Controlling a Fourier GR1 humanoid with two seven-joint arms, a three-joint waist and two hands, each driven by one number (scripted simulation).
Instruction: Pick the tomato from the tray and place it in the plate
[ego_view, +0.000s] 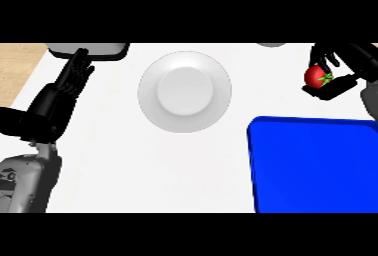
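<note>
One tomato (317, 75), stem rightward, in right hand (341, 70).

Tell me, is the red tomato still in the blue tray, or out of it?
Out. The small red tomato is held in the right hand, whose fingers curl round it, above the blue rectangular tray.

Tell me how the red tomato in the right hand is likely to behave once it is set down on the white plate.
The round red tomato, held in the right hand's curled fingers, will probably roll on release. The round white plate appears to have a shallow raised rim, which may stop it. Its smooth skin could also be slippery.
</note>
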